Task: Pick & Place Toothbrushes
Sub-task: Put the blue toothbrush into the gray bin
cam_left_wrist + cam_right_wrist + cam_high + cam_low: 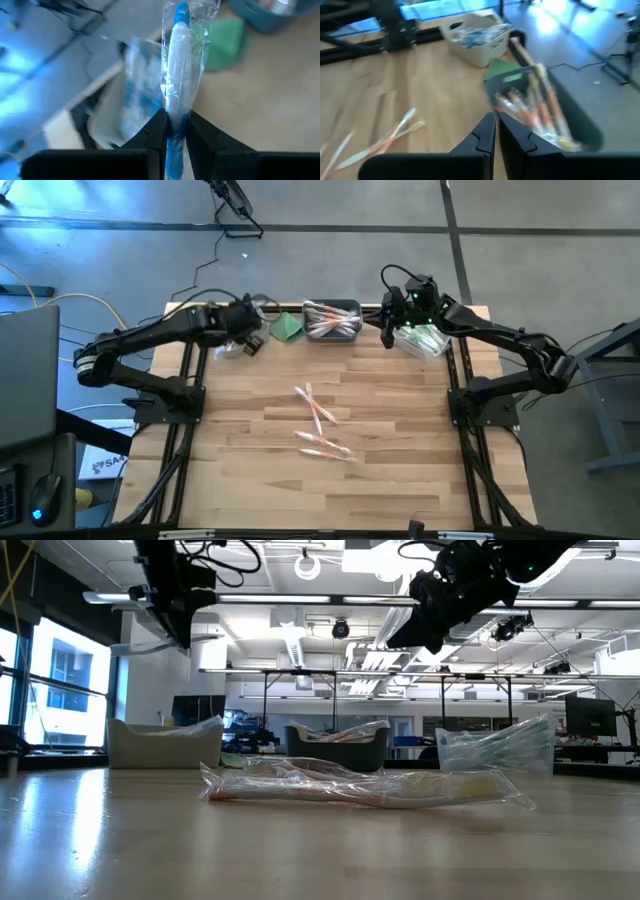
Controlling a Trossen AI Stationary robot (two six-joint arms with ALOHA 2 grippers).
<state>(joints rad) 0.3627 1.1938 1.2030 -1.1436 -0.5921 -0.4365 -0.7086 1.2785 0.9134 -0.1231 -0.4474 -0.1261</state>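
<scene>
Gripping a slim blue-and-clear plastic toothbrush in its crinkled see-through wrapper [179, 75], the left gripper [175, 131] has its two dark wedge-shaped fingers closed on the handle, the wrapped length standing straight out beyond the jaws. Just past those jaws sits a pale rounded plastic bin [107, 125] holding more blue-wrapped brushes, and to one side of the held brush lies a folded green cloth [225, 42], soft and matte against the light wood-plank table [400, 480]. The right gripper [496, 131] hangs with its dark fingers pressed together and nothing between them; directly ahead of its jaws stands a dark grey oval plastic bin [585, 127] filled with glossy orange-and-clear wrapped toothbrushes [532, 112]. Farther off from those jaws, a few loose orange-and-clear wrapped toothbrushes [320, 425] lie scattered flat on the bare wood at mid-table, thin and stick-like, some crossing. Under the right arm in the high view rests a clear plastic container with green-tinted wrapped brushes [425, 340], its walls transparent and angular.
</scene>
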